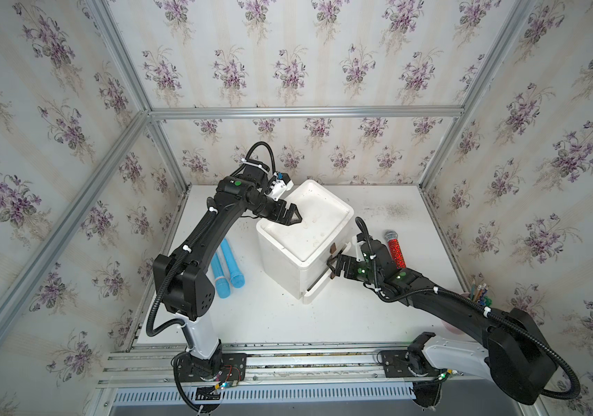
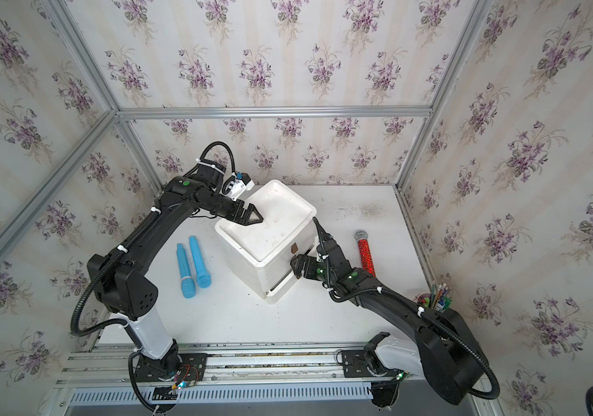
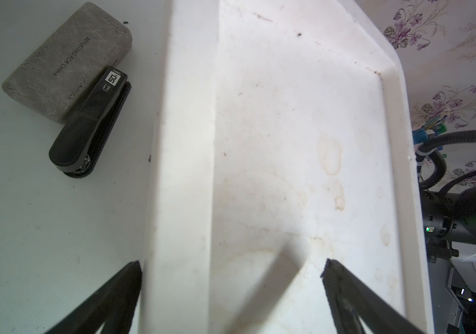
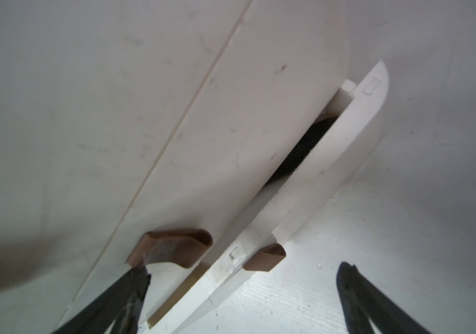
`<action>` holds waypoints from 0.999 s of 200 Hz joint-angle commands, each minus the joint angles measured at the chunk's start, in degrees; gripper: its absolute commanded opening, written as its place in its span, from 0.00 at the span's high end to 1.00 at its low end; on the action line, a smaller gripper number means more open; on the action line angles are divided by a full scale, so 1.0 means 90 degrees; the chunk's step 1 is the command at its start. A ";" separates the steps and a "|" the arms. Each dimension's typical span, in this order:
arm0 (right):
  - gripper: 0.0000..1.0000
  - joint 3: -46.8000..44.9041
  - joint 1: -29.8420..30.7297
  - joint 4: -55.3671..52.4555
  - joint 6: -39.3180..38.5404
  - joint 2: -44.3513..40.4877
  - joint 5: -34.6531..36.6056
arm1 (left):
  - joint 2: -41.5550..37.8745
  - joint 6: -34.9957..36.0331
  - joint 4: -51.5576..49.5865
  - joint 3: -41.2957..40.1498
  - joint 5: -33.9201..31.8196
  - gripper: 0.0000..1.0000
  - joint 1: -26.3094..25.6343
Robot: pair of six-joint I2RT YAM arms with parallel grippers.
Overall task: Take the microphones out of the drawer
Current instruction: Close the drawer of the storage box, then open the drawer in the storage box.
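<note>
A white drawer unit (image 1: 305, 223) (image 2: 266, 223) stands mid-table. Its bottom drawer (image 4: 332, 150) is pulled out a little, and something dark (image 4: 303, 144) shows in the gap; I cannot tell what it is. A red glitter microphone (image 1: 395, 252) (image 2: 366, 252) lies on the table right of the unit. My right gripper (image 1: 331, 267) (image 4: 245, 267) is open at the drawer fronts. One finger touches the middle brown handle (image 4: 173, 248), and the lower handle (image 4: 265, 257) sits between the jaws. My left gripper (image 1: 296, 216) (image 3: 232, 263) is open, straddling the unit's top rim.
Two blue microphones (image 1: 224, 270) (image 2: 190, 266) lie left of the unit. A cup of pens (image 1: 480, 293) stands at the right edge. Behind the unit lie a grey case (image 3: 69, 60) and a black stapler (image 3: 92, 124). Papered walls enclose the table.
</note>
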 commanded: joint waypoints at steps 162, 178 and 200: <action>0.25 -0.1228 -0.0006 0.1326 -0.1734 -0.0516 -0.0070 | -0.0084 -0.0103 -0.0053 -0.0143 -0.0144 0.01 -0.0006; 0.29 -0.1205 -0.0009 0.1550 -0.1928 -0.0340 -0.0147 | -0.0098 -0.0106 -0.0043 -0.0151 -0.0150 0.01 -0.0003; 0.34 -0.1251 -0.0003 0.1923 -0.2127 -0.0078 -0.0269 | -0.0123 -0.0101 -0.0032 -0.0177 -0.0160 0.01 0.0003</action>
